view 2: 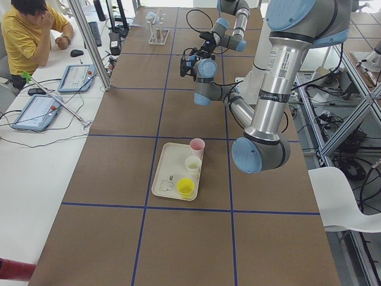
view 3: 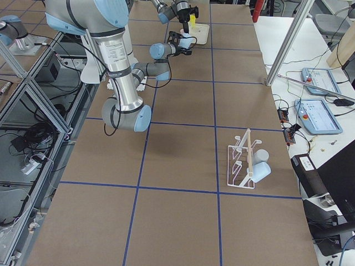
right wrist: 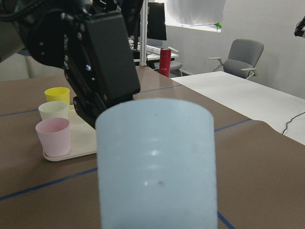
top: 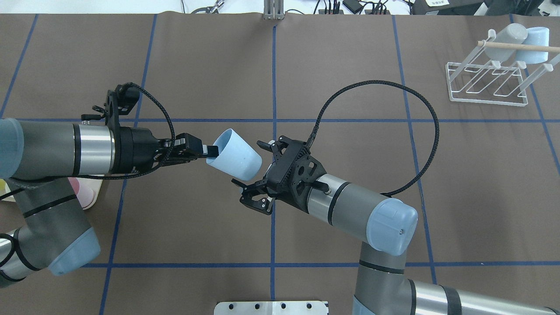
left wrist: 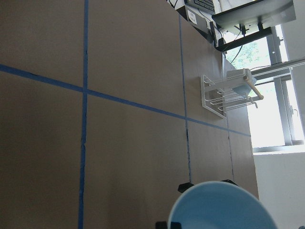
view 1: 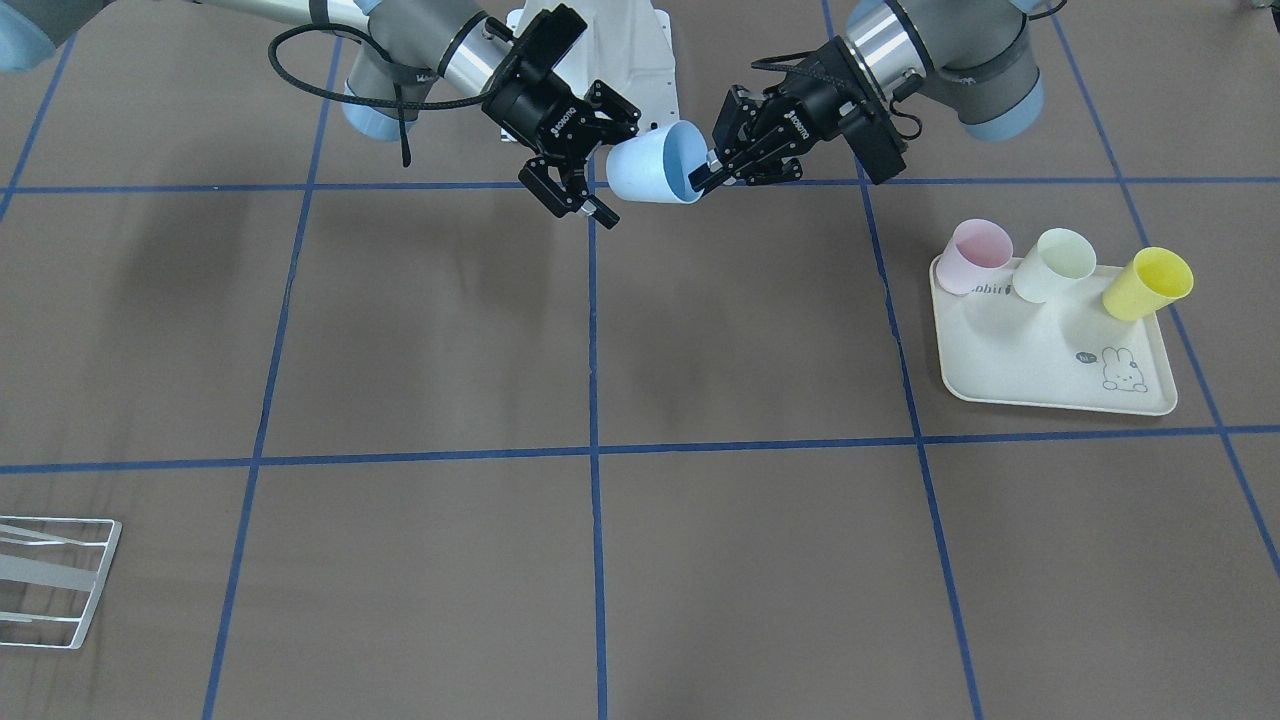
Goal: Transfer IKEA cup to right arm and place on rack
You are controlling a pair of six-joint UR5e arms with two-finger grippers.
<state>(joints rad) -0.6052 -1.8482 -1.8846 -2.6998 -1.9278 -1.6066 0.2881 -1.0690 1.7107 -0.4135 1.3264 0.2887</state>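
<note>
A pale blue IKEA cup (top: 234, 155) hangs on its side above the table's middle, mouth toward my left arm. My left gripper (top: 212, 151) is shut on its rim, one finger inside the mouth (view 1: 705, 172). My right gripper (top: 257, 173) is open. Its fingers stand apart on either side of the cup's closed end (view 1: 612, 165), and I cannot tell if they touch it. The cup (right wrist: 157, 162) fills the lower middle of the right wrist view. Its rim (left wrist: 221, 210) shows at the bottom of the left wrist view. The white wire rack (top: 485, 83) stands at the far right.
Two pale cups (top: 516, 37) hang on the rack. A cream rabbit-print tray (view 1: 1050, 370) on my left side holds a pink, a whitish and a yellow cup. The rack's corner (view 1: 50, 580) shows at the front-facing view's lower left. A seated person (view 2: 27, 30) is beside the table.
</note>
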